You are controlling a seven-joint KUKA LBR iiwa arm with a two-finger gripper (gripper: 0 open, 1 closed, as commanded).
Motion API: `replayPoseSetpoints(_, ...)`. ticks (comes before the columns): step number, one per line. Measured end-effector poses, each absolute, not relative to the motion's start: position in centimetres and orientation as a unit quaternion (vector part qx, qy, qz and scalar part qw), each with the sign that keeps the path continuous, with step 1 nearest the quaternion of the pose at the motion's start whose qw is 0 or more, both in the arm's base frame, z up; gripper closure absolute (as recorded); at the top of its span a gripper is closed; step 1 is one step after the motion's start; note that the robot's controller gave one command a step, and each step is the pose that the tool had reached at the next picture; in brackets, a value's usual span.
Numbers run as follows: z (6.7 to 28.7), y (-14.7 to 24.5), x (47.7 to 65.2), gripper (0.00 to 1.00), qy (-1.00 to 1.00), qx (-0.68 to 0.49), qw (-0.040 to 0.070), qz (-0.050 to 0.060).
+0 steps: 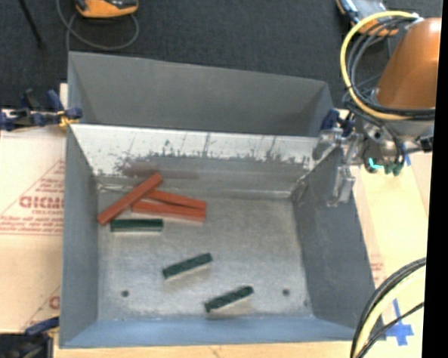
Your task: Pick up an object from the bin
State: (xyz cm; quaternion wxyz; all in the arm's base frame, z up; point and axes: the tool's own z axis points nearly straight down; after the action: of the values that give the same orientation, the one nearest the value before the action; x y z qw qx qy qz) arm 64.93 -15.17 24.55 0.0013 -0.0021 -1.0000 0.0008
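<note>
My gripper (332, 177) hangs above the bin's upper right corner, over the sloping right wall, open with nothing between its fingers. No loose thing lies under it. The nearest things are on the bin floor well to its left: a dark green bar (228, 298) near the front, a second dark green bar (187, 265) in the middle, and an orange-red bar (174, 208) lying flat at the back left.
Another orange-red bar (130, 199) leans diagonally across the flat one's left end. A third dark green bar (136, 224) lies just below them. The arm's orange cover and yellow cables sit at the upper right, outside the bin.
</note>
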Motion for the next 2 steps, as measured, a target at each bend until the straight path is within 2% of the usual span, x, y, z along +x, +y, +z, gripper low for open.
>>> replayPoseSetpoints(1, 6.8, -6.4, 63.9, 0.0, -0.979, -0.204, 0.001, -0.001)
replayPoseSetpoints(2, 10.2, 6.1, 64.9, 0.0, -0.965, -0.263, -0.003, -0.003)
